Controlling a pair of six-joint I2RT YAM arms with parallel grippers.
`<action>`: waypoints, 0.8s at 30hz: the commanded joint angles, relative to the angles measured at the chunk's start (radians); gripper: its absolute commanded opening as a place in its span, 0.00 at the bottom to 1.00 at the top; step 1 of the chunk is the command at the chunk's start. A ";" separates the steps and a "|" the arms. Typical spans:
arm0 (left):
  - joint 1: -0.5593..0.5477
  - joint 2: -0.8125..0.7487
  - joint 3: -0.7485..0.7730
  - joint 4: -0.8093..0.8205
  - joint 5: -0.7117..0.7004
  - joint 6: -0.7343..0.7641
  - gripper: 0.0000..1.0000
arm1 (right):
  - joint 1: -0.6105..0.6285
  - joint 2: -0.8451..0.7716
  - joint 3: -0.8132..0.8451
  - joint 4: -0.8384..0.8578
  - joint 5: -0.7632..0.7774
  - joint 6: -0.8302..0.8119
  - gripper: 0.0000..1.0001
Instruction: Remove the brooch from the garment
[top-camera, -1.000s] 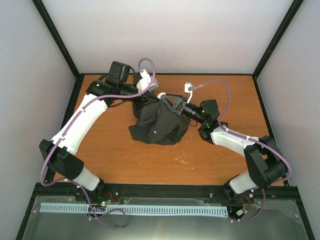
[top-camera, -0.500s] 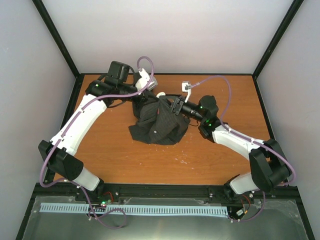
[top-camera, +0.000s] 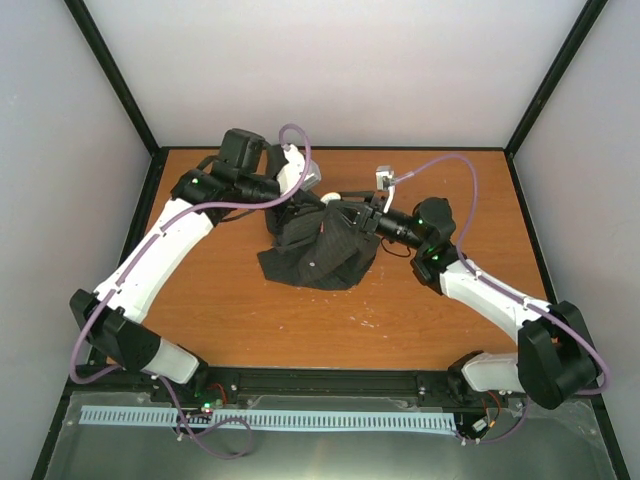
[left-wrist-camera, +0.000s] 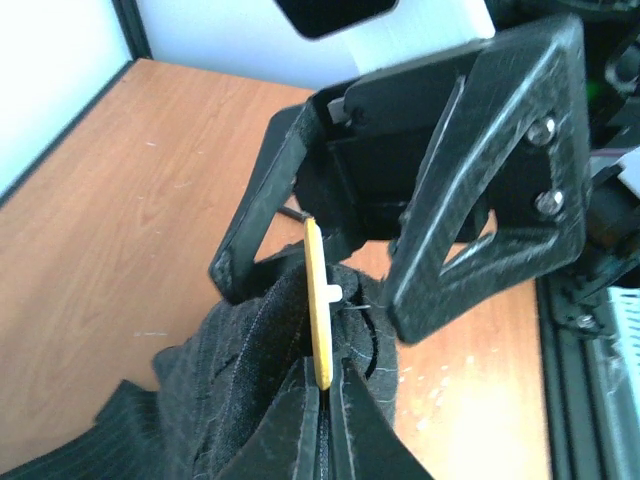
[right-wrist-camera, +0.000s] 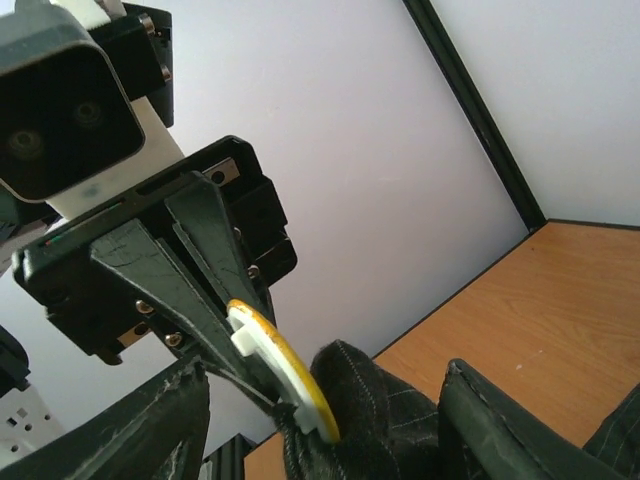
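— Which step is in hand?

— The separating itself, by the look of it. The brooch (left-wrist-camera: 318, 310) shows as a thin yellow disc, seen edge-on. It is held up off the tabletop (top-camera: 230, 300) at the top of a bunched fold of the dark garment (top-camera: 315, 255). The garment lies toward the far edge, about midway between the left and right edges.

— Who has hold of it?

— The left jaws are pressed together on one edge of the disc, with cloth crowding in around them. The right jaws stand wide apart, one finger on each side of the fold just beside the brooch, gripping nothing.

— So it is not off yet?

— Seemingly not. Fabric hugs the disc, and a small white piece sticks out from its side. Whether the fastening behind has let go is hidden.

— What does the next move call for?

— Probably the right jaws closing on the cloth right next to the brooch, not on the disc, to anchor the garment. Then the left jaws can draw the brooch straight away from the cloth, slowly, so the fabric neither tears nor drags along.
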 joint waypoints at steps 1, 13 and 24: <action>-0.011 -0.063 -0.029 0.096 -0.107 0.144 0.01 | -0.018 -0.018 -0.006 -0.025 -0.071 -0.039 0.62; -0.012 -0.111 -0.056 0.217 -0.195 0.307 0.01 | -0.016 0.045 0.029 -0.007 -0.132 -0.028 0.48; -0.023 -0.166 -0.173 0.374 -0.207 0.388 0.01 | 0.034 0.058 0.067 -0.047 -0.038 -0.019 0.12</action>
